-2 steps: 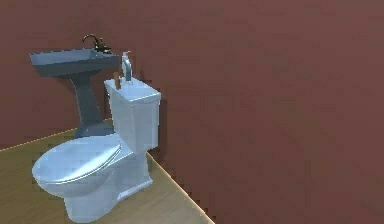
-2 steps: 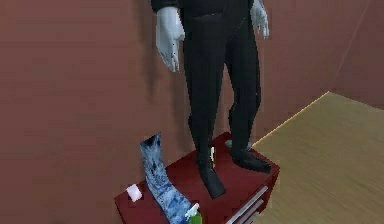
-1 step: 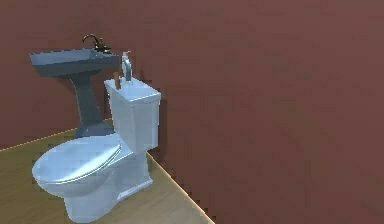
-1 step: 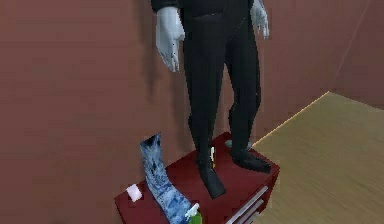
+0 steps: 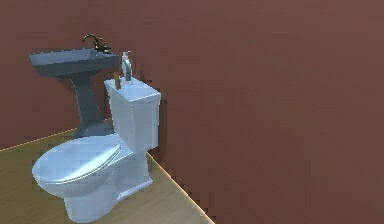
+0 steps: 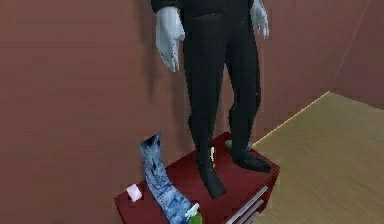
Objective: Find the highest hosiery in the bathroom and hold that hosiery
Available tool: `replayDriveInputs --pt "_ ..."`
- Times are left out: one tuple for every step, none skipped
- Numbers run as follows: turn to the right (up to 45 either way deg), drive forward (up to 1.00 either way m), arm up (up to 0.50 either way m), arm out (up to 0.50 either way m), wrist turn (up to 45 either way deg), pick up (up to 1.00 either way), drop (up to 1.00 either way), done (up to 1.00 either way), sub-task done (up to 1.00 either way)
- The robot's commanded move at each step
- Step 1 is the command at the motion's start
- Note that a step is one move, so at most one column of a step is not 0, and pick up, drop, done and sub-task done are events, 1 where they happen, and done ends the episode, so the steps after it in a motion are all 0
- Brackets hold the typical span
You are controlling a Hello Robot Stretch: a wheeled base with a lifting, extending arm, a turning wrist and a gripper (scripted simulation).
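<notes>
A blue patterned piece of cloth, long and shaped like a sock (image 6: 160,176), stands bent on a low red cabinet (image 6: 245,190) against the dark red wall in the arm side view. Beside it on the same cabinet stands a tall figure in black (image 6: 222,80) with grey hands (image 6: 169,36). Its legs and feet are clad in black down to the cabinet top.
A small pale cube (image 6: 134,192) and a green and white thing (image 6: 193,212) also lie on the cabinet. The forward view has a white toilet (image 5: 95,165) with a bottle (image 5: 127,68) on its tank and a dark pedestal sink (image 5: 75,65) behind. Wooden floor (image 6: 330,150) lies at the arm side view's right.
</notes>
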Motion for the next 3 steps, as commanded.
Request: replayDriveInputs --pt "0.0 0.00 0.00 0.14 0.0 0.00 0.00 0.00 0.00" --pt "0.0 0.00 0.00 0.00 45.0 0.00 0.00 0.00 0.00" --pt "0.0 0.00 0.00 0.00 45.0 0.00 0.00 0.00 0.00"
